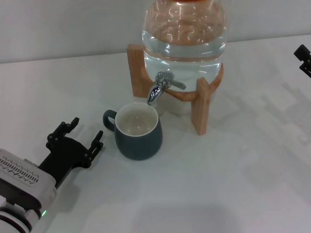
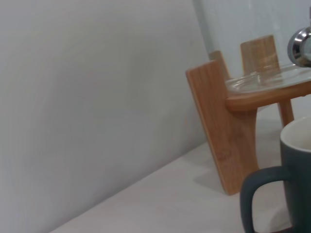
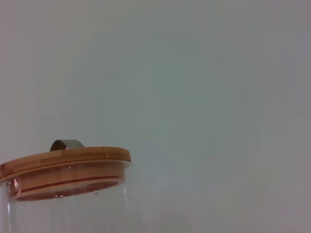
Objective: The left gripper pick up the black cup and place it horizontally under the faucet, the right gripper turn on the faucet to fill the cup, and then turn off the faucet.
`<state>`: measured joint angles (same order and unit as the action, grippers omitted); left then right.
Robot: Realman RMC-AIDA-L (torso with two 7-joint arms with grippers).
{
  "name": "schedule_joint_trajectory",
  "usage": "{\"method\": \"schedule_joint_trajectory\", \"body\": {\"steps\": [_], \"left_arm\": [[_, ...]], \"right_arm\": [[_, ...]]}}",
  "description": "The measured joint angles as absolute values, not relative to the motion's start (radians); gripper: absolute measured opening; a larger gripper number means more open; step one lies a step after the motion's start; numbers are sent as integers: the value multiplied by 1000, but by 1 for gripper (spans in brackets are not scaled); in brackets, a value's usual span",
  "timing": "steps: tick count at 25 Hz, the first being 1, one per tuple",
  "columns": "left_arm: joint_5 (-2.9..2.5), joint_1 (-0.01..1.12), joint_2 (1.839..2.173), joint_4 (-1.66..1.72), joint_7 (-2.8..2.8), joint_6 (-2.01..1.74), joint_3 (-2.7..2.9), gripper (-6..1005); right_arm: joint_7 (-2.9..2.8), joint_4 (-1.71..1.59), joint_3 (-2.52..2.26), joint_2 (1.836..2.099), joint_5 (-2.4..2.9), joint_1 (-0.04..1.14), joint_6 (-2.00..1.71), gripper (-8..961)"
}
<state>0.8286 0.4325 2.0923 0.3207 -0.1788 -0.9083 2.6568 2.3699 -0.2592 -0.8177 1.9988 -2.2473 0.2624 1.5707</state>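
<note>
1. Your cup (image 1: 138,132) stands upright at the frame's centre on the tabletop (image 1: 233,184), its rim directly beneath the faucet (image 1: 159,86) spout, handle pointing left.
2. Your left gripper (image 1: 86,136), lower left, rests just beside that handle, fingers spread wide, holding nothing.
3. Your right gripper (image 1: 304,58) shows only at the right edge; you cannot tell its fingers' state.

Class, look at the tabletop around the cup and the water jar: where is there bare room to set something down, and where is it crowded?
Free: the table in front of the black cup and wooden stand, and off toward the right gripper. Crowded: under the faucet, where the cup stands close to the stand, and between its handle and the open left gripper.
</note>
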Motion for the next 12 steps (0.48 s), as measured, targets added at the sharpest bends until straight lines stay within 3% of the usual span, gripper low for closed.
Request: {"method": "schedule_joint_trajectory", "body": {"steps": [12], "left_arm": [[934,430,2087,305,-231,-925,2657,665]], "right_arm": [[2370,-259,-818,1998,-2247,267,1569,844]]}}
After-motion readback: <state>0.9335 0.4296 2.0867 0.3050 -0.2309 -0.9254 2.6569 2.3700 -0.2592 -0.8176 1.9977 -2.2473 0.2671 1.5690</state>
